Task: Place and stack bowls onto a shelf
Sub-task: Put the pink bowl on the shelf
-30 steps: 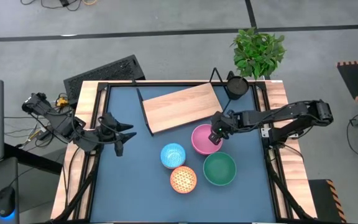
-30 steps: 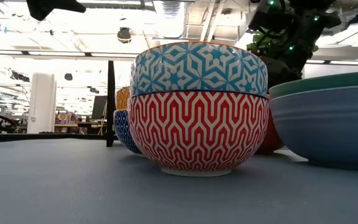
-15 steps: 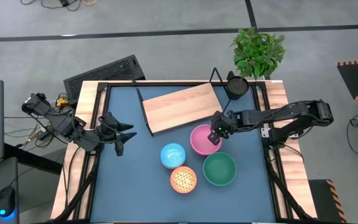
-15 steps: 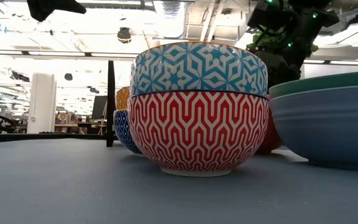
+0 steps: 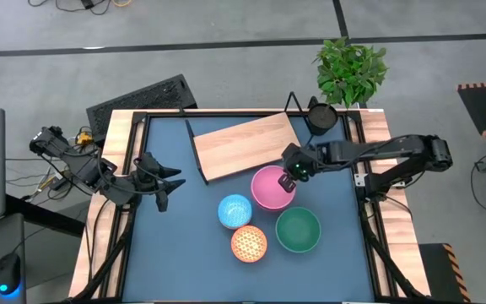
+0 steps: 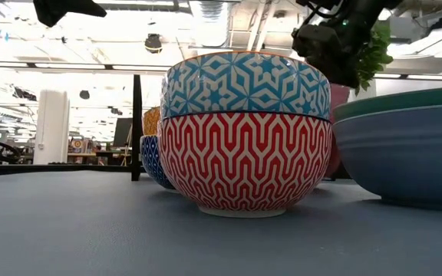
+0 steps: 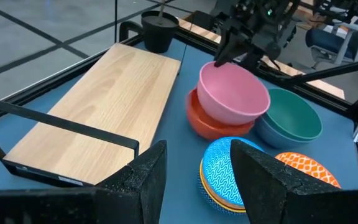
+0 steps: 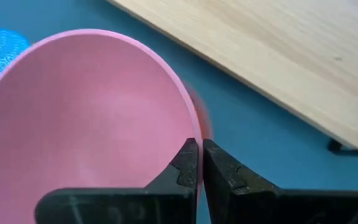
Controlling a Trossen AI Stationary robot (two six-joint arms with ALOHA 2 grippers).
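Note:
The shelf (image 5: 247, 145), a light-wood board on a black wire frame, lies at the far middle of the blue mat. My right gripper (image 5: 291, 178) is shut on a pink bowl (image 5: 270, 187) just near-right of the shelf. That bowl is tipped above an orange-red bowl (image 7: 211, 126). A blue-patterned bowl (image 5: 234, 210) sits stacked on a red-patterned one (image 6: 244, 165). Near them stand an orange-patterned bowl (image 5: 249, 243) and a green bowl (image 5: 298, 230) nested in a grey-blue bowl (image 7: 272, 138). My left gripper (image 5: 165, 181) waits open at the table's left. My right gripper pinches the pink bowl's rim (image 8: 192, 127) on its far right side, one finger (image 8: 185, 163) inside the bowl and one outside. The fingers slant down from the table's right. The held side is raised and the bowl tilts over the orange-red bowl; whether it still touches it I cannot tell.
A small black pot (image 5: 321, 118) stands at the shelf's far right corner, with a plant (image 5: 351, 71) growing in it. A black keyboard (image 5: 142, 99) lies beyond the far left corner. Bare mat (image 5: 184, 253) stretches along the near left.
My right gripper has risen and drawn a little toward the far edge with the pink bowl's rim. The pink bowl has tipped up off the orange-red bowl and shifted slightly toward the table's left. The other bowls have stayed put.

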